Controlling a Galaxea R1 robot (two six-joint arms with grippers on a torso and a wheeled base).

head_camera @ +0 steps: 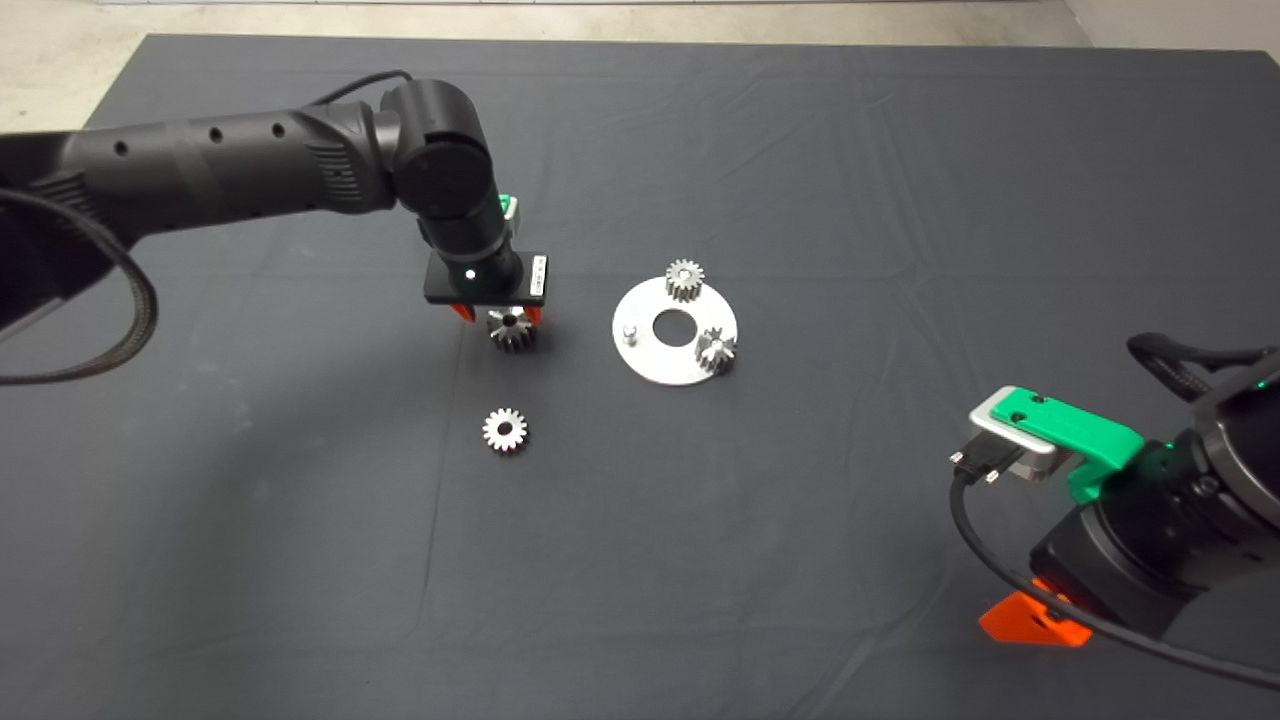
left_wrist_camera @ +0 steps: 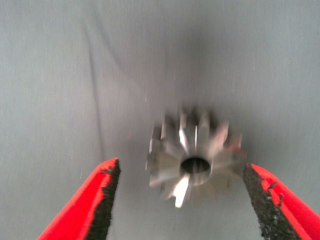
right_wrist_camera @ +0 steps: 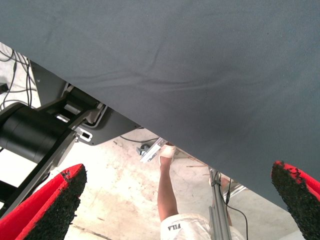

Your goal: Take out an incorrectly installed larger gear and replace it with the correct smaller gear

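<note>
Presently the left gripper (head_camera: 497,315) is seen poised over the larger gear (head_camera: 512,330), which lies on the mat (head_camera: 300,560) just beside the round plate (head_camera: 655,365); the jaws are spread wide, one pad (left_wrist_camera: 260,200) touching or nearly touching the teeth, the other standing clear, so nothing is clamped. The smaller gear (head_camera: 505,430) is found flat on the mat nearby, toward the front edge. Two further gears (head_camera: 685,280) are seated on the plate, and a bare peg (head_camera: 629,331) is left free. Both task gears are judged heavy for their size, rigid and slippery; hold is best taken across opposite tooth tips. Open mat is available around the smaller gear, while room near the peg is tighter. The right gripper (head_camera: 1030,622) is parked at the mat's lower right edge, jaws wide and empty.
</note>
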